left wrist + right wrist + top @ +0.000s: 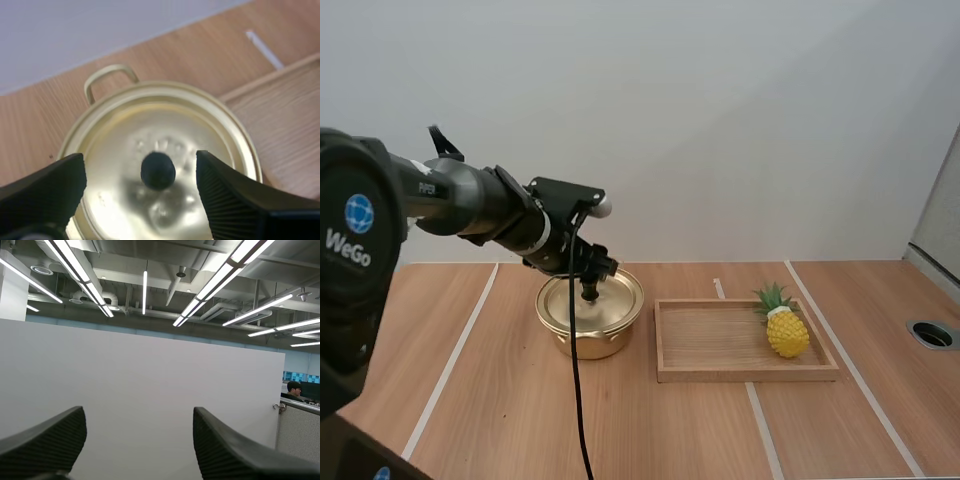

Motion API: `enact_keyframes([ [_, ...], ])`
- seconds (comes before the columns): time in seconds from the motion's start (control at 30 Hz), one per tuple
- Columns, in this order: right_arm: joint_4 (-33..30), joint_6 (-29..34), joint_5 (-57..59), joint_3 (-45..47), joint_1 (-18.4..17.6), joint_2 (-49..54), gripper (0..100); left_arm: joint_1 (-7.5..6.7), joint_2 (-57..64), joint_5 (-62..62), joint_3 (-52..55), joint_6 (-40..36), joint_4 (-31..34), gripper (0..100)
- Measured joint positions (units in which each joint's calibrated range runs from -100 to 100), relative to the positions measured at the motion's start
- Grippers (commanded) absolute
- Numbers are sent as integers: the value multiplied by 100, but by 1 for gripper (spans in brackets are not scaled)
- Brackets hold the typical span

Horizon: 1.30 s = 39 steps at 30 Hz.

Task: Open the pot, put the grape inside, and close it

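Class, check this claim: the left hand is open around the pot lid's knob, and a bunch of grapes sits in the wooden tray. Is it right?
Not quite. The high view shows a pineapple, not grapes, in the wooden tray. The rest holds: the left hand is open, fingers either side of the knob on the pot lid.

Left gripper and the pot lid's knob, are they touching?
Apart. The left wrist view shows the left gripper open, with gold lid visible on both sides of the knob.
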<state>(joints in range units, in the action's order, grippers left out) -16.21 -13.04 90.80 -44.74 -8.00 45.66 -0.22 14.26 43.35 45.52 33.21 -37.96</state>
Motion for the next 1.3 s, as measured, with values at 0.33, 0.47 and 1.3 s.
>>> enact_keyframes([
  [0.33, 0, 0, 0, 0, 0, 0, 100, 35, 1299, -1202, -1294, -12, -383, 100],
  [0.47, 0, 0, 0, 0, 0, 0, 100, 80, 1753, -1874, -1644, -12, -383, 100],
  [1.3, 791, -31, 890, 0, 0, 113, 0, 274, 4647, -2562, -3398, -802, -394, 0],
])
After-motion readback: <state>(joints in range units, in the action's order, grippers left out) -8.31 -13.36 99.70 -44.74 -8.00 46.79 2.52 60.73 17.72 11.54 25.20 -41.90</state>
